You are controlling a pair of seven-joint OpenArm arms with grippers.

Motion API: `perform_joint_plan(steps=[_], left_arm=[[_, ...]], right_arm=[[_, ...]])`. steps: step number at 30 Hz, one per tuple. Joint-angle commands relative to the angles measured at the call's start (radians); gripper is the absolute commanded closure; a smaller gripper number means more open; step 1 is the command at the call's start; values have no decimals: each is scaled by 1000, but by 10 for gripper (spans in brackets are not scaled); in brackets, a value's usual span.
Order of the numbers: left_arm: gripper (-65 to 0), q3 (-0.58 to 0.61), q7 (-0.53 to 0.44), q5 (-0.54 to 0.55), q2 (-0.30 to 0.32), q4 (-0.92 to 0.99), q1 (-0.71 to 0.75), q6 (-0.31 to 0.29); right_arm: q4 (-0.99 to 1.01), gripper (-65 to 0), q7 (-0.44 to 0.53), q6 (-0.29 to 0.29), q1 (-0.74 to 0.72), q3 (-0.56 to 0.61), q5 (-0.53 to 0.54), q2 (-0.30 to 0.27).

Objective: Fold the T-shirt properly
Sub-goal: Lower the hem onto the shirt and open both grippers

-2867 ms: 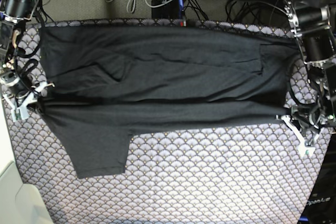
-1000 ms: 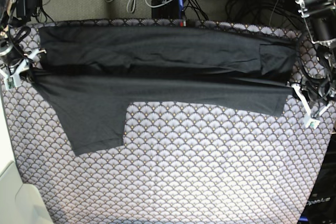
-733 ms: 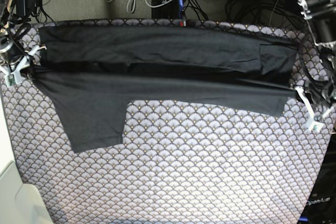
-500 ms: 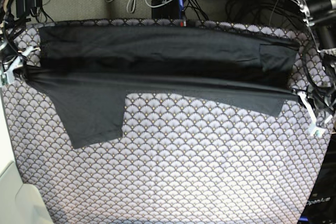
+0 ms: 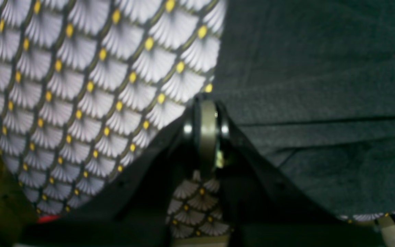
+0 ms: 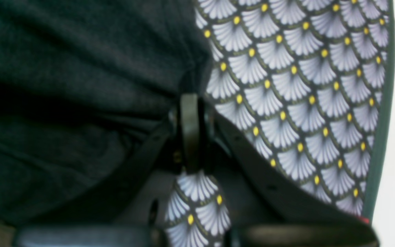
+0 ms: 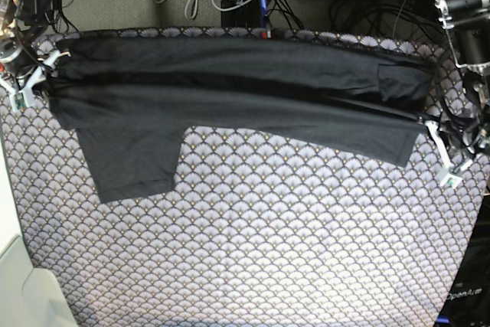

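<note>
T-shirt (image 7: 230, 105) lies as a long dark band across the far half of the scallop-print tablecloth (image 7: 291, 243), one sleeve (image 7: 134, 162) hanging toward the near side on the base view's left. Compared with a second ago, the near folded edge has been carried further toward the far edge: the upper layer now overlaps most of the lower one and the dark gap between them has narrowed. The edge is drawn fairly straight between the two ends, sagging slightly on the view's right.

Right gripper (image 7: 31, 86) sits at the view's left end of the shirt, jaws pressed together and pinching the fabric edge; its wrist camera shows cloth bunched at the tips (image 6: 190, 103). Left gripper (image 7: 440, 151) is at the view's right end, also clamped; in its wrist view the tips (image 5: 206, 116) meet right at the shirt's edge, so likely pinching it.

Judgement: lengthwise fold nearly laid over. Next is lowering and releasing. The sleeve is not yet tucked in and needs its own fold.
</note>
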State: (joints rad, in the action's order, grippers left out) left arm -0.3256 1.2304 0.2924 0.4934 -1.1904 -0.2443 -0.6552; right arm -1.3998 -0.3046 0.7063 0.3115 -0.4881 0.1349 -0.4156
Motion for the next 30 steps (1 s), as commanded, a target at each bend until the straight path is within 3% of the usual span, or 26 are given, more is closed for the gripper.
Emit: perform_joint_plan(steps=[1, 4, 7, 9, 12, 16, 20, 24, 30], left_arm=[[-9, 4, 1, 0, 24, -15, -20, 1], [-10, 33, 2, 0, 24, -15, -20, 1], [-13, 44, 1, -2, 24, -15, -7, -43], [-46, 44, -1, -8, 24, -15, -3, -43], [-158, 43, -5, -8, 27, -15, -2, -43], [-366, 43, -5, -5, 29, -15, -2, -43], [-506, 41, -5, -2, 29, -18, -2, -43], [-547, 41, -5, -2, 26, -21, -2, -43], [-545, 41, -5, -2, 24, -23, -2, -43]], right_arm=[[-14, 0, 18, -8, -1, -10, 9, -22], [-14, 0, 6, -8, -1, -10, 7, -22], [-16, -2, -40, -8, -4, -8, 7, -22], [-16, -28, -86, -8, -10, -8, 7, -24], [-20, -103, -107, -8, -12, -8, 7, -26], [-20, -190, -107, -8, -13, -8, 7, -26], [-20, -214, -109, -8, -42, -17, 7, -22], [-22, -214, -109, -8, -44, -21, 7, -24], [-20, -218, -117, -8, -38, -51, 7, -22]])
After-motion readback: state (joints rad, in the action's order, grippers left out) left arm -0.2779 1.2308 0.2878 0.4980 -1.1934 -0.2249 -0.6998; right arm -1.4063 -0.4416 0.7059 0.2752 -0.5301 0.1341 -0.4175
